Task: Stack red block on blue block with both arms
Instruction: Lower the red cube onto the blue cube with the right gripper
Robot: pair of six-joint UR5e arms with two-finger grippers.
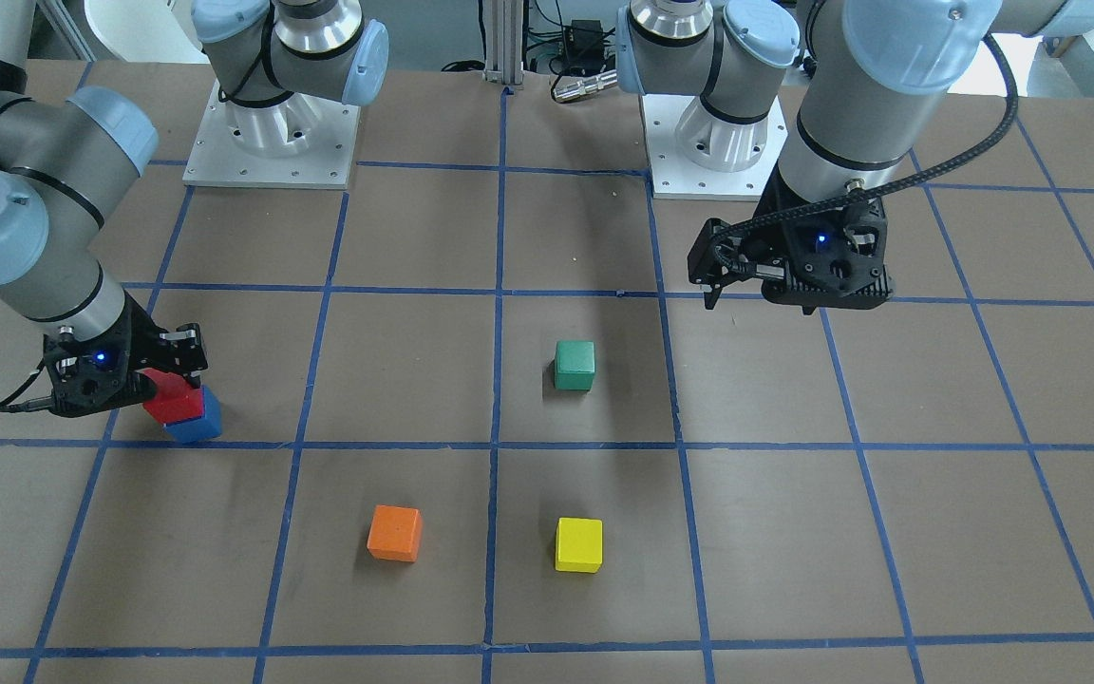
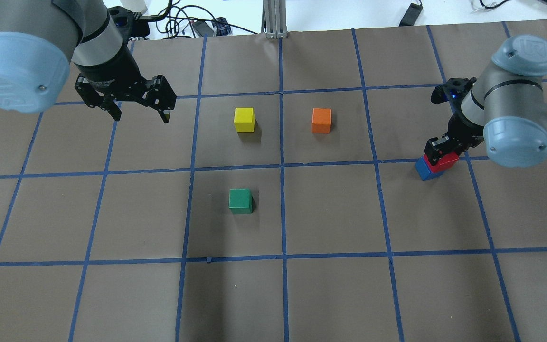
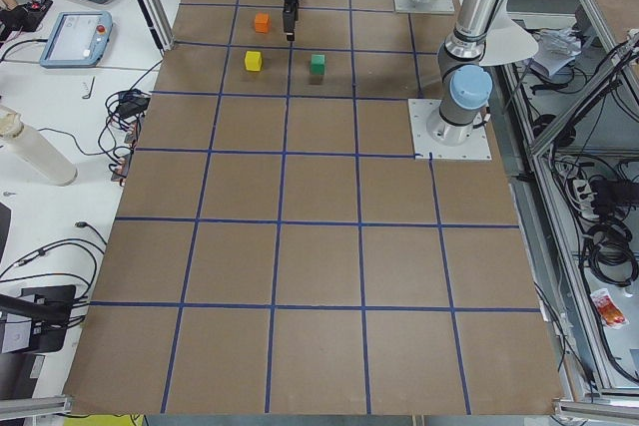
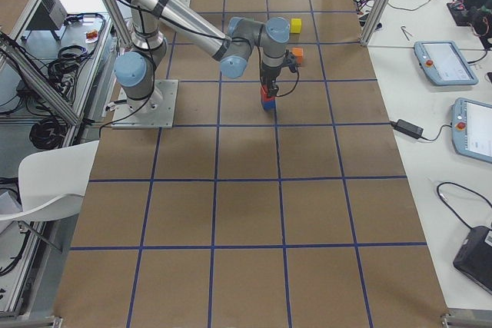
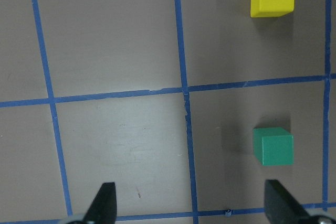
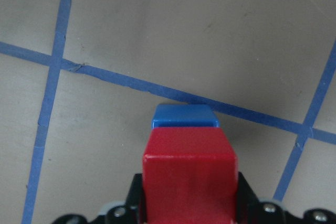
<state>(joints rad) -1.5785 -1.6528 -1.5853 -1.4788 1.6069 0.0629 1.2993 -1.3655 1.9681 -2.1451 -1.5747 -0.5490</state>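
Note:
My right gripper [image 1: 172, 385] is shut on the red block [image 1: 170, 401], with the jaws on its two sides. It holds the red block on top of the blue block [image 1: 198, 424], set a little off centre. In the overhead view the red block [image 2: 444, 163] covers most of the blue block [image 2: 424, 170]. In the right wrist view the red block [image 6: 189, 177] fills the jaws and the blue block [image 6: 184, 116] shows beyond it. My left gripper [image 2: 138, 113] is open and empty, held above the table far from both blocks. Its fingers [image 5: 105, 203] show wide apart.
A green block [image 2: 240, 200] stands near the table's middle. A yellow block [image 2: 244, 119] and an orange block [image 2: 321, 120] stand farther from the robot. Blue tape lines grid the brown table [image 2: 330, 294]. The arm bases [image 1: 272, 142] stand at the robot's edge.

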